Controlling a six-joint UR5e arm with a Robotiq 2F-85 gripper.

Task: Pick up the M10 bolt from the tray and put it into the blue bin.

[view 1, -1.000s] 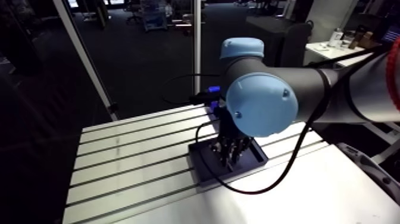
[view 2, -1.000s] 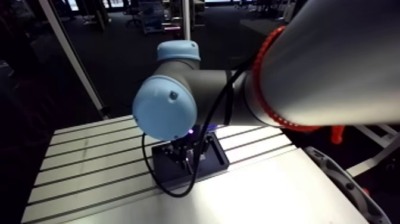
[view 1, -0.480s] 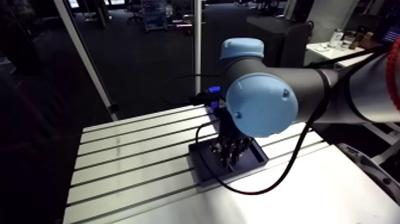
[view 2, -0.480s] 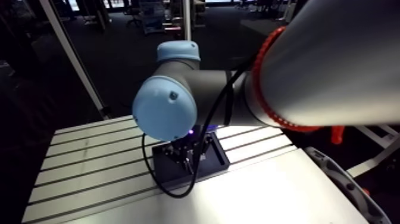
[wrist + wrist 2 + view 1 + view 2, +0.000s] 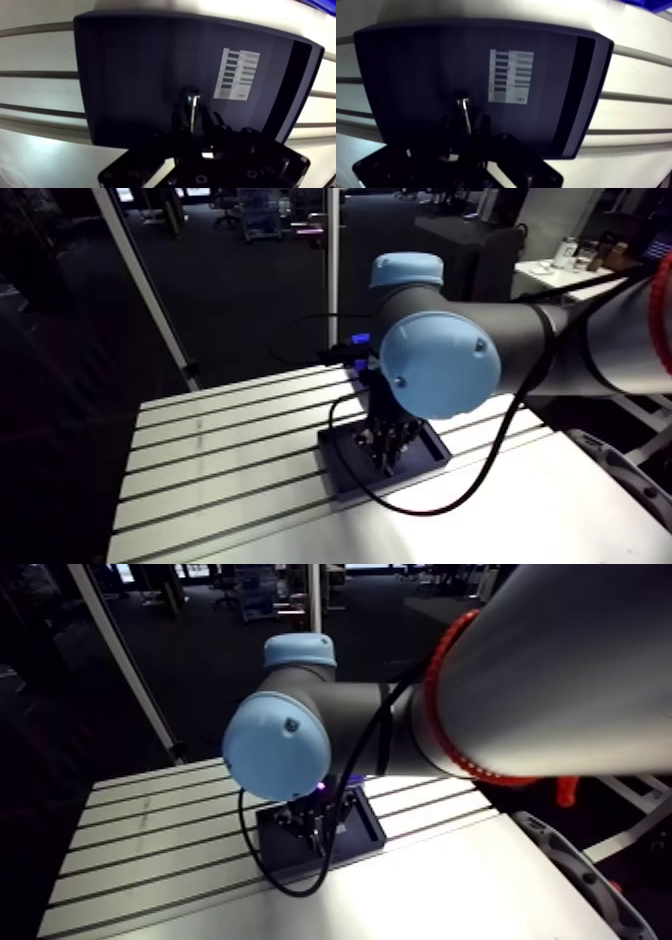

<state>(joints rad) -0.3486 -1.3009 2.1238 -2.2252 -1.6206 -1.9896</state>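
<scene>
A dark tray (image 5: 125, 75) with a white printed label (image 5: 236, 73) lies on the slotted table. My gripper (image 5: 192, 119) hangs over its middle, fingers shut on a shiny M10 bolt (image 5: 191, 101). The bolt's end sticks out ahead of the fingertips. I cannot tell whether it still touches the tray floor. In the arm view the gripper (image 5: 385, 450) reaches down into the tray (image 5: 345, 468), half hidden by the arm's blue-capped joint. A sliver of the blue bin (image 5: 321, 4) shows beyond the tray's far corner.
The slotted aluminium table (image 5: 220, 458) stretches to the left of the tray. A smooth white surface (image 5: 480, 523) lies in front of it. An upright frame post (image 5: 331, 278) stands behind the table.
In the arm view the fingers look drawn closer together inside the tray than just before. The tray and the arm's joints stay where they were.
</scene>
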